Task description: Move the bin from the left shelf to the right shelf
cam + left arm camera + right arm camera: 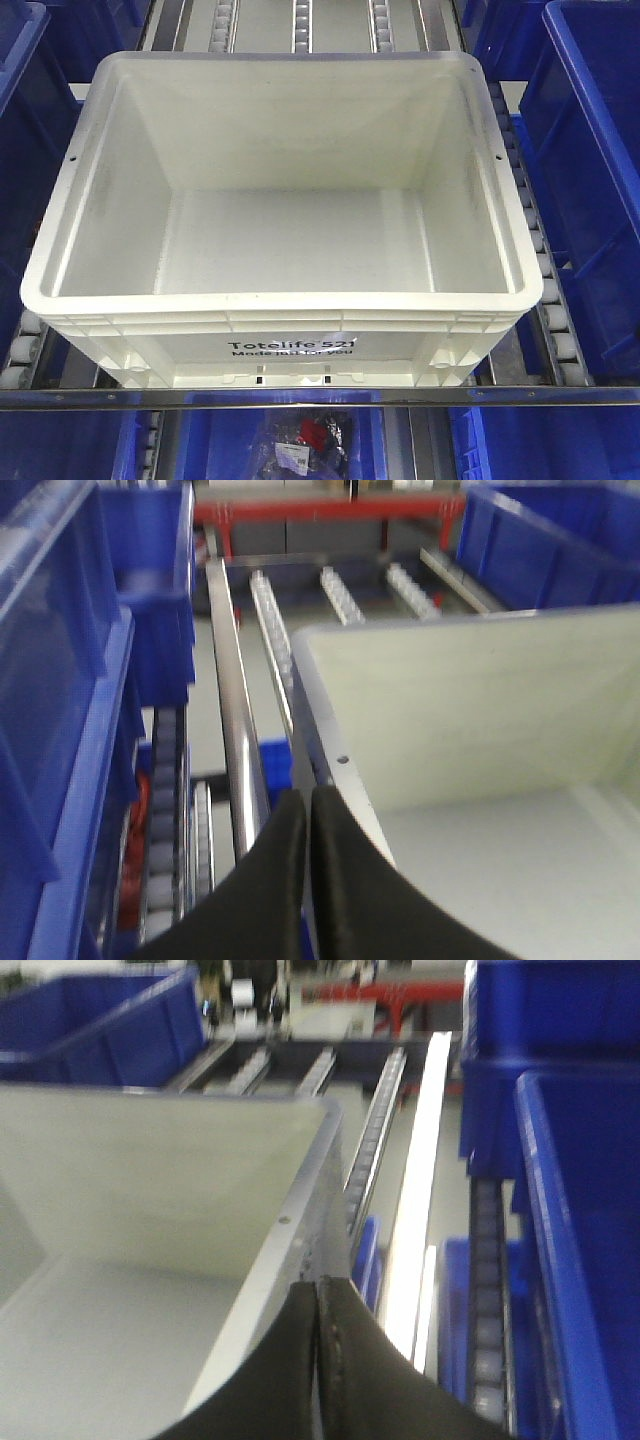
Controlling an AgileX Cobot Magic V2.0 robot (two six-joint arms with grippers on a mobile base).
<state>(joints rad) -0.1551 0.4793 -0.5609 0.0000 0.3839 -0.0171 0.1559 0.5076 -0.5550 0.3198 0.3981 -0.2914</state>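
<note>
Roller-track shelving (300, 25) fills the view, with blue bins (590, 150) packed close on both sides. The bin (280, 303) sits on the middle lane, square to me, with its printed face just behind the metal front rail (300, 397).

From the wrist views, the left gripper (308, 805) sits short of the bin's left rim and the right gripper (318, 1295) short of its right rim. Each has its fingers drawn together to a thin seam. Neither has the rim pinched or is resting over it, and the front view shows neither arm.

I judge the step in hand to be securing a two-sided hold before the lift. To do it well, I want both grips confirmed on the rim at matching points. The bin then needs to come up level and clear the front rail, and travel without swinging into the blue bins just beside it.

The white bin holds nothing. A lower blue bin (230, 440) holds a dark bagged item (305, 440) with a red patch. I cannot see into the side bins.
</note>
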